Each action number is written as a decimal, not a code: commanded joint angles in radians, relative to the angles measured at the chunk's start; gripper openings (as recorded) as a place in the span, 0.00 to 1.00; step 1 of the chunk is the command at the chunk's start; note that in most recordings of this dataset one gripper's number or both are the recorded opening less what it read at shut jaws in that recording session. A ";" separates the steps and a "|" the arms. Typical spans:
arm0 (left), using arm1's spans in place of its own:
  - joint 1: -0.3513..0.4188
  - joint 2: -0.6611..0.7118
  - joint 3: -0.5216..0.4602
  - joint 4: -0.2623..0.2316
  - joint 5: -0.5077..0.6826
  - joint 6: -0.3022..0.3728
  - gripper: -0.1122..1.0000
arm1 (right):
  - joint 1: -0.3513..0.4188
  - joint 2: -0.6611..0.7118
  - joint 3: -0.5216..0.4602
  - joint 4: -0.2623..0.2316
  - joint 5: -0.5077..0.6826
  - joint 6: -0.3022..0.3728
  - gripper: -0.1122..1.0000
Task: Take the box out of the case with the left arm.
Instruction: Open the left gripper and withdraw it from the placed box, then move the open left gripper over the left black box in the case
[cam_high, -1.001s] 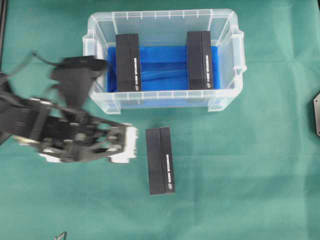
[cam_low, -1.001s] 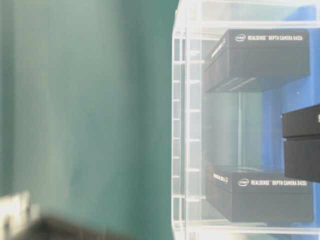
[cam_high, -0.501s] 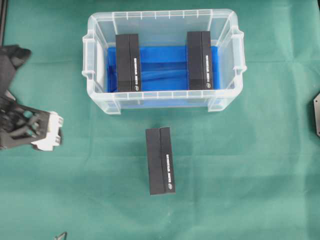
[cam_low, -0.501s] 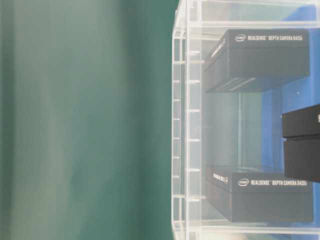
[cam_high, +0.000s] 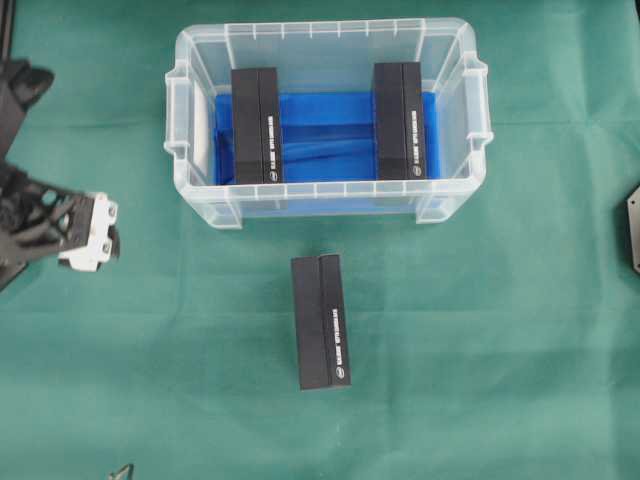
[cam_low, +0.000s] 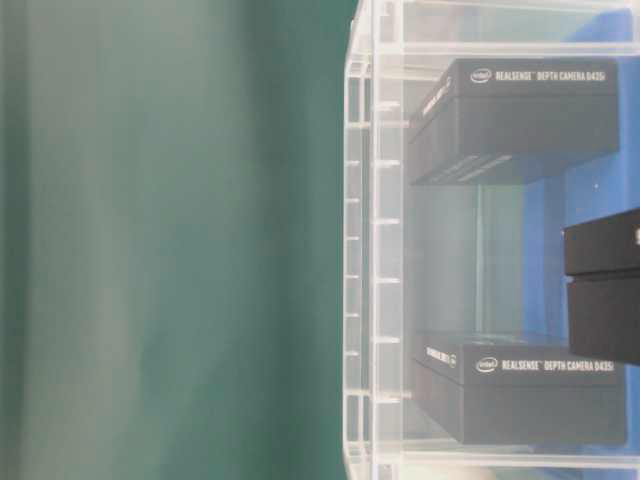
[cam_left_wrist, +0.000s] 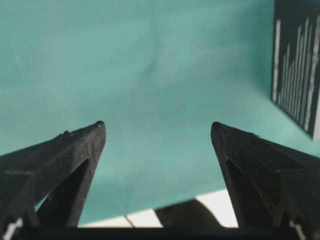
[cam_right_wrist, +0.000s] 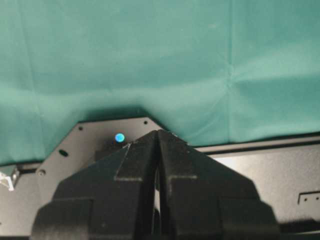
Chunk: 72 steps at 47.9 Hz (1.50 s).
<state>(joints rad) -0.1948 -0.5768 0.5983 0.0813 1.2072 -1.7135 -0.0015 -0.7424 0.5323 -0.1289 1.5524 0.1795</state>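
Overhead exterior: rigid, light-looking box (cam_high: 255, 125) at 10 o'clock in case (cam_high: 327, 200), best pinched across narrow width; left gripper (cam_left_wrist: 157, 132) spread, empty; right gripper (cam_right_wrist: 158, 137) pressed together.

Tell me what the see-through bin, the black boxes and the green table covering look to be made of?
The case looks like clear moulded plastic, glossy, its ribbed rim showing through. The boxes seem matte black cardboard with printed white lettering. The table cover looks like green cloth: it shows soft creases.
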 joint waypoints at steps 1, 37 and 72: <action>0.072 -0.006 -0.021 0.000 0.002 0.067 0.83 | -0.002 0.002 -0.009 0.000 0.002 0.000 0.10; 0.485 0.051 -0.075 -0.034 0.040 0.492 0.83 | -0.002 0.002 -0.009 0.000 0.000 -0.002 0.10; 0.443 0.350 -0.388 -0.046 0.041 0.489 0.83 | -0.002 0.002 0.002 0.000 -0.003 -0.002 0.10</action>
<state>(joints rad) 0.2577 -0.2623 0.2838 0.0353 1.2471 -1.2241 -0.0015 -0.7409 0.5430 -0.1273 1.5524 0.1795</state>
